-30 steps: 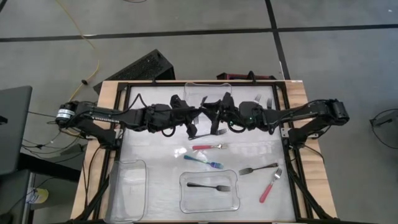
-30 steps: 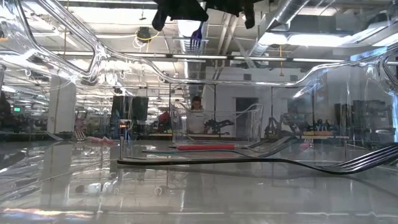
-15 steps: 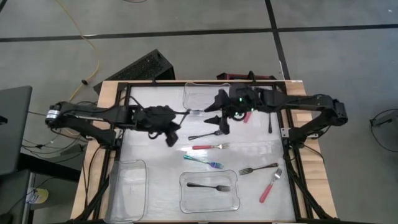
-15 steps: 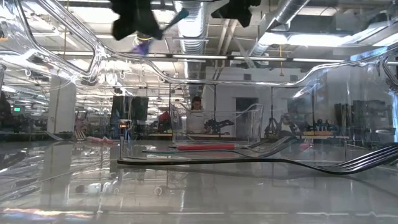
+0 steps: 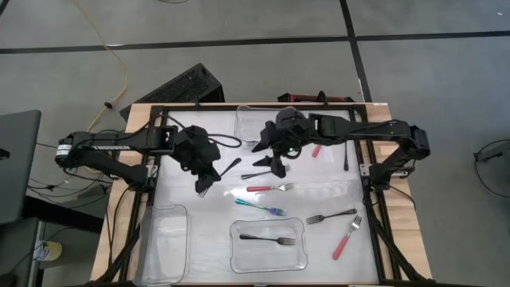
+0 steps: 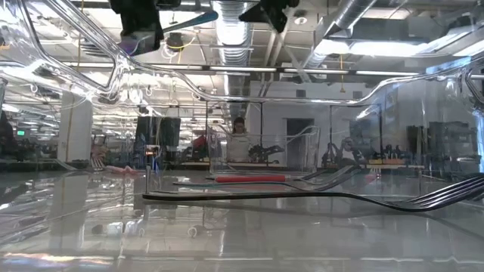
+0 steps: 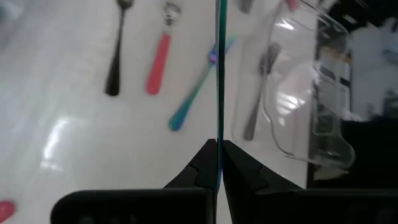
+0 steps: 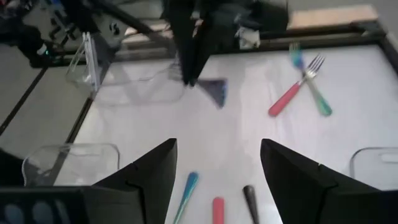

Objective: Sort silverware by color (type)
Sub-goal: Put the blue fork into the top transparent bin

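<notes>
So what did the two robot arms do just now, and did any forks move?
The two arms met in the middle, then parted. The left gripper swung back left, its fingers shut on the thin teal-blue fork. The right gripper opened, let go of that fork and stayed near the middle of the table. The black fork in the clear plastic bin and the red-handled fork stayed where they were.

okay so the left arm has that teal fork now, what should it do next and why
Probably carry it back to the middle, to the right gripper. The left gripper is shut on the teal fork, the right gripper is open and empty, and the middle bin already holds a black fork.
</notes>
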`<state>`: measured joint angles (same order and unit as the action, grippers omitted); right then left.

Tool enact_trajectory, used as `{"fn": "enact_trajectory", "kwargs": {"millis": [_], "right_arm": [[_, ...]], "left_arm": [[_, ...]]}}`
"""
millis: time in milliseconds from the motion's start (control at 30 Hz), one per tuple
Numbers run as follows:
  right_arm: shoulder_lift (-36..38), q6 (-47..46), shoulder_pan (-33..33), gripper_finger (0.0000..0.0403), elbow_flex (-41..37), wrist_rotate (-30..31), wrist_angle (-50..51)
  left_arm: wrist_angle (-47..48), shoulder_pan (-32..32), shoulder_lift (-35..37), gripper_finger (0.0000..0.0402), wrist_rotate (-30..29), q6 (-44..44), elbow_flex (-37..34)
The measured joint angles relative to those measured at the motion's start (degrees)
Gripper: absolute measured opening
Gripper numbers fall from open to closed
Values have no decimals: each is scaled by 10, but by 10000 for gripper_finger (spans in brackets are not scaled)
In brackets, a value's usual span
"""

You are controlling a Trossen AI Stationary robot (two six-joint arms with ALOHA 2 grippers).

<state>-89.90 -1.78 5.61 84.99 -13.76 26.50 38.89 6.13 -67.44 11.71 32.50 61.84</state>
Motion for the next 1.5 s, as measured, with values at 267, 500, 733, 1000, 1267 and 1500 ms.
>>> {"fn": "enact_trajectory", "kwargs": {"millis": [267, 500, 733, 1000, 1267, 1500], "right_arm": [[52, -17, -17, 255, -55, 95, -12], [141, -62, -13, 254, -190, 83, -137], [150, -74, -31, 254, -235, 46, -194], [146, -72, -57, 250, -234, 119, -198], [150, -29, -54, 141, -234, 126, -158], [164, 20, -43, 31, -234, 121, -165]], "left_arm": [[14, 66, -47, 0, 105, -69, 27], [83, 68, -150, 0, 99, -167, 148], [110, 66, -252, 0, 96, -218, 272], [150, 66, -329, 0, 81, -245, 373], [145, 60, -330, 0, 33, -218, 381], [140, 32, -330, 0, -14, -188, 381]]}}
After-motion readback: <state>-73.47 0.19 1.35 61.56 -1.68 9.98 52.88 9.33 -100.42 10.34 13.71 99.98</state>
